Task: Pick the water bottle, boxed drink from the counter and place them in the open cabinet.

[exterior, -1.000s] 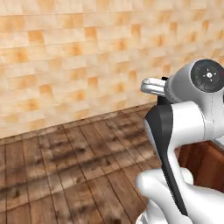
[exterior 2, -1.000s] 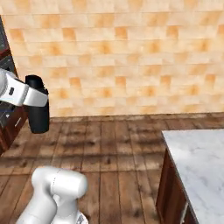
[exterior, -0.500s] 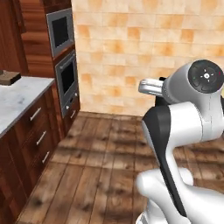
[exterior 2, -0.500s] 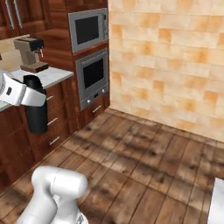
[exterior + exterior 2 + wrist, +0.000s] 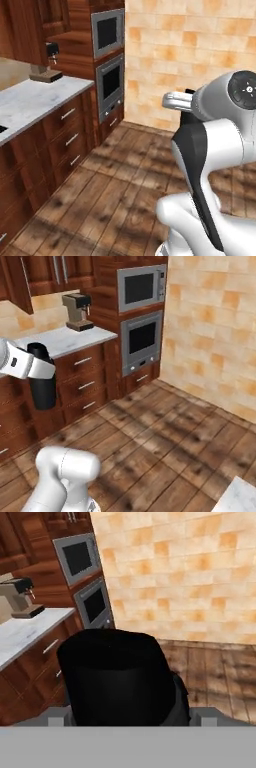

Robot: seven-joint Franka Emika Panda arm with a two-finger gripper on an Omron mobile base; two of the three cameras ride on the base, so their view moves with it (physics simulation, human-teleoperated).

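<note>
The water bottle (image 5: 42, 381), a matte black cylinder, hangs at the left of the right base view with my gripper (image 5: 31, 367) shut on it from the side. In the hand view the water bottle (image 5: 115, 672) looms large and dark in the middle, between the fingertips of my gripper (image 5: 125, 712). A corner of the marble counter (image 5: 240, 498) shows at the lower right of the right base view. The boxed drink is out of view, and the open cabinet's door shows at the upper left of the right base view.
A marble worktop (image 5: 35, 100) over wooden drawers (image 5: 85, 383) runs along the left, with a coffee machine (image 5: 77, 311) on it. Beyond it a built-in microwave (image 5: 142, 288) sits above an oven (image 5: 142, 338). A tiled wall (image 5: 200, 50) stands behind, and wood floor (image 5: 165, 446) lies between.
The whole picture has swung: the base has turned, so the worktop, coffee machine and ovens have come into view and the counter has slid off right. The bottle stays in my gripper.
</note>
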